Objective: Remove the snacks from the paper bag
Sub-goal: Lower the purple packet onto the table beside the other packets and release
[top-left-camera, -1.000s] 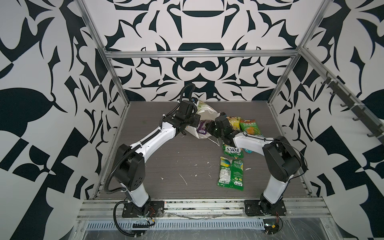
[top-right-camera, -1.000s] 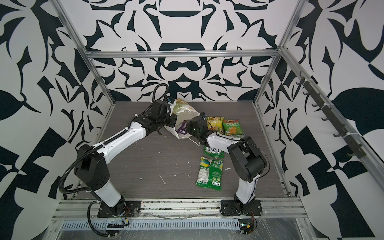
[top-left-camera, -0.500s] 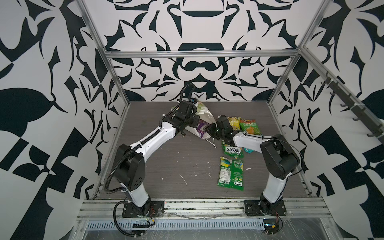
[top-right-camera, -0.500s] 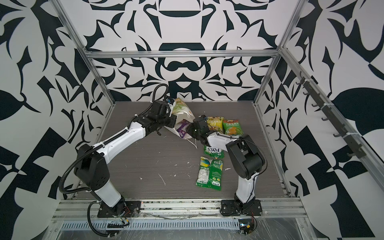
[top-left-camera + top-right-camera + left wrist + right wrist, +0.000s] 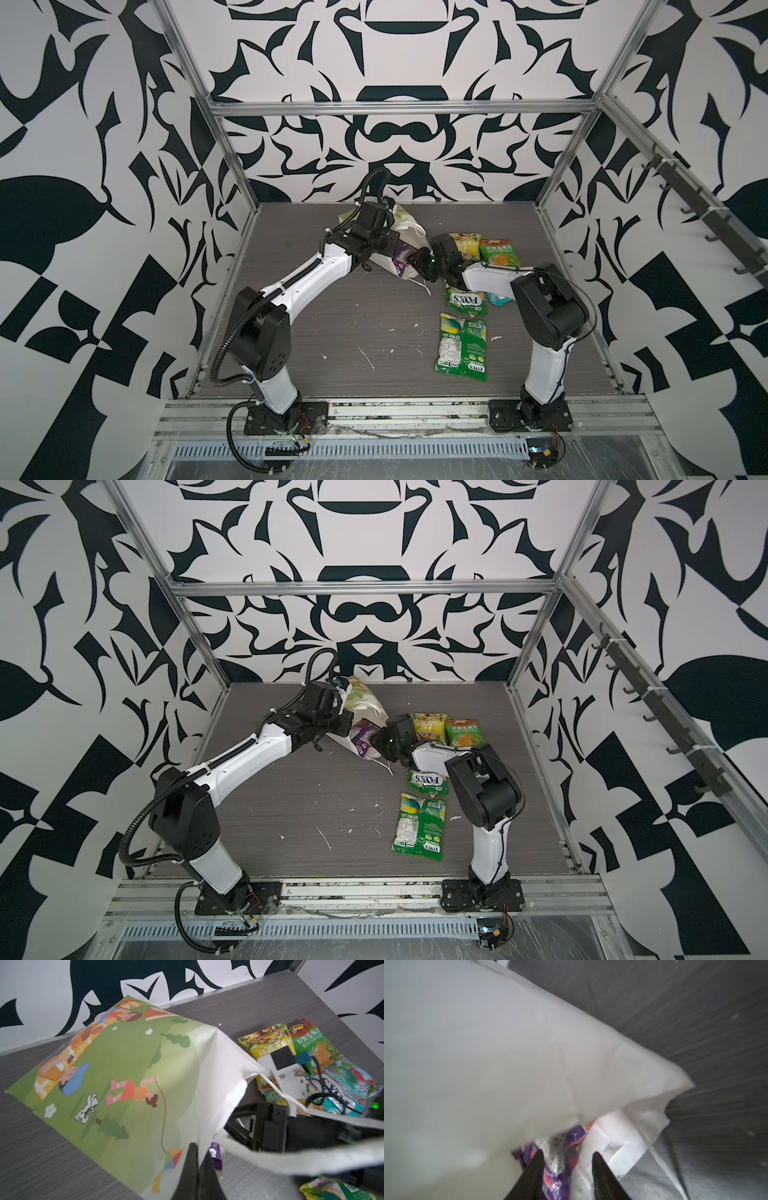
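Now the white paper bag with green picture faces (image 5: 124, 1084) lies on its side at the far middle, its rim pinched by the closed left gripper (image 5: 197, 1154). The glossy purple packet (image 5: 577, 1138) in its mouth is straddled by the narrowly parted jaws of the right gripper (image 5: 567, 1153); only the packet, not the paper, should be clamped and drawn rightwards.

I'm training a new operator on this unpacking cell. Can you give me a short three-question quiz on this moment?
1. True or false: the left gripper is shut on the rim of the paper bag.
2. Which colour packet lies between the open jaws of the right gripper? A yellow, B purple, C teal.
3. Fill in: the yellow packet lies ___ the bag.
Key: 1 true. 2 B, the purple packet. 3 outside.
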